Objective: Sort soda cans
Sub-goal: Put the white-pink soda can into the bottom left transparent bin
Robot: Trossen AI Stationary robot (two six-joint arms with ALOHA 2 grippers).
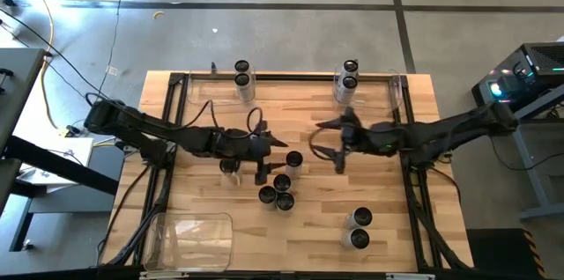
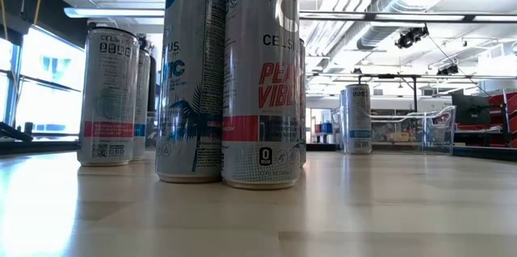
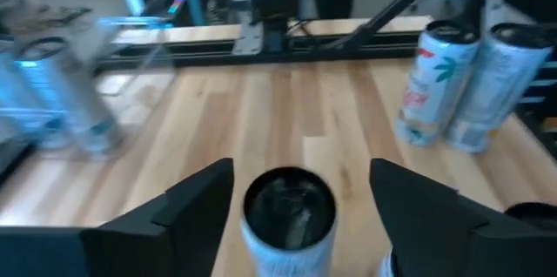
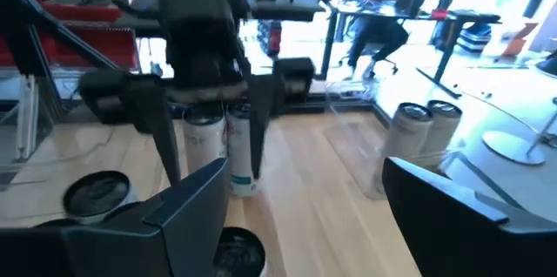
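**Both claws open over the middle cluster, four cans already in the far bins**

The clear plastic rectangular bin at the bench's far left corner appeared to hold two silver-grey soda cans with dark tops. They stood together at the end nearer the bench's middle. Its twin bin at the far right corner seemed to hold another pair, set the same way. A third clear bin sat at the near left corner.

On the bare light-wood bench, a loose cluster of cans stood mid-bench. Two more cans waited near the near right corner.

The left gripper hung over that cluster, fingers spread wide either side of one upright can, with bench showing on both sides of it. Nothing was held.

The right gripper sat just right of the cluster, jaws apart and holding nothing, with a can top below it.

The low view showed the labels most clearly. The nearest white can carried red lettering, and its neighbour carried blue. From overhead, just the dark lids were visible.
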